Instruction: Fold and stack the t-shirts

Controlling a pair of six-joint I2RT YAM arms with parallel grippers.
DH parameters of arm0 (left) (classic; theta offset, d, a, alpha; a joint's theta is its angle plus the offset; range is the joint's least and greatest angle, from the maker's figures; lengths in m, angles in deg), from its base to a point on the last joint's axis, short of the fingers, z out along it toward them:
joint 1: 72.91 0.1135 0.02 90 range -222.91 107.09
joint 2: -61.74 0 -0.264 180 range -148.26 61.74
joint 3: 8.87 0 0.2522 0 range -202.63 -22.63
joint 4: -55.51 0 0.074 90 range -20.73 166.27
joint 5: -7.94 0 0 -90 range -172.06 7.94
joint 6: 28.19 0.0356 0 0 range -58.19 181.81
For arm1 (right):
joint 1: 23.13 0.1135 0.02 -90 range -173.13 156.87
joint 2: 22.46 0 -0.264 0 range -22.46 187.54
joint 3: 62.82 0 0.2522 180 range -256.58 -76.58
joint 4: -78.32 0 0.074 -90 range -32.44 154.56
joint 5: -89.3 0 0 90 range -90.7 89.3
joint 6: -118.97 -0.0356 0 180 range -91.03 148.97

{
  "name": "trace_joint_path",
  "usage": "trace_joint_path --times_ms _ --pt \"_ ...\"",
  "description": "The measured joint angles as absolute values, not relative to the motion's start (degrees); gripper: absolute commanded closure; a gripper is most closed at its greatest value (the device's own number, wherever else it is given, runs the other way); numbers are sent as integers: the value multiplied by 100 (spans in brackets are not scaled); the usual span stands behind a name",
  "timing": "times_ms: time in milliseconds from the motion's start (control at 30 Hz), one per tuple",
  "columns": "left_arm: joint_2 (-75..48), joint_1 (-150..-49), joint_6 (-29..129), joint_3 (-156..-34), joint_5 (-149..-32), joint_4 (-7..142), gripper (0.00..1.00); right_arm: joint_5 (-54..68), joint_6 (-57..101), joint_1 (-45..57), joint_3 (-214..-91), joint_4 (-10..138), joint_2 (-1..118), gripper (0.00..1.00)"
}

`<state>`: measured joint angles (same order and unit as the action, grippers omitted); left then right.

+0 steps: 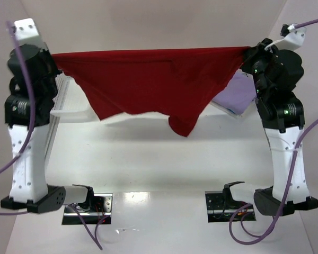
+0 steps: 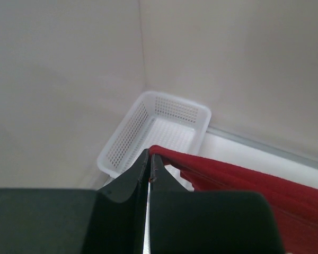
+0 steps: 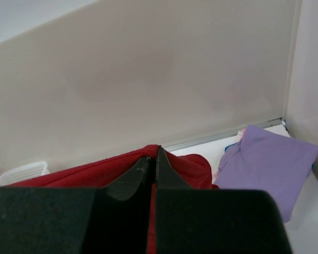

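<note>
- Jaws of your left gripper [image 2: 150,159] are pinched together on one top corner of the red shirt [image 1: 148,79]. Those of your right gripper [image 3: 157,153] are pinched on the opposite corner.
- You hold the red shirt up over the table [image 1: 159,180], strung between the two grippers. Its top edge is taut and roughly level, and the rest sags to a point right of centre. From the top view you cannot tell whether that low point touches the table.
- Its long axis runs left to right, from one gripper straight to the other. The cloth lies inward from each pair of jaws: rightward from your left, leftward from your right.
- Neither arm is nearer the red shirt, since each holds one end.
- Your right arm is nearer the lavender shirt [image 3: 267,164], which lies folded at the far right. Your left arm is nearer the basket [image 2: 122,143] at the far left.
- My judgement: laying the red shirt flat depends on both ends coming down together over the bare middle of the table.
- Count:
  - one red shirt
  - one lavender shirt
  - one blue edge [image 3: 229,150] showing beside the lavender shirt
  - one basket
  - two grippers
</note>
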<state>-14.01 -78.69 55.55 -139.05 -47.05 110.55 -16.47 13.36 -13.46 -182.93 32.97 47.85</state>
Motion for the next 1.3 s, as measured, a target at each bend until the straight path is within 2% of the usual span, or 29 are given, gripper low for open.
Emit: trace_joint_path --times_ms 200,633,933,1300 --pt "-456 -7869 5507 -13584 -4889 10895 100 -1485 1294 -1335 -18162 3323 4151 100" --pt "77 -7867 5174 -13110 -5335 11308 100 -1234 1095 -1337 -17856 3065 3486 100" --pt "1069 -7860 5078 -13175 -5372 11476 100 -668 892 -1337 -17740 2623 2850 100" --pt "335 -7843 5041 -12896 -5332 11267 100 -755 977 -1342 -18175 2696 3583 100"
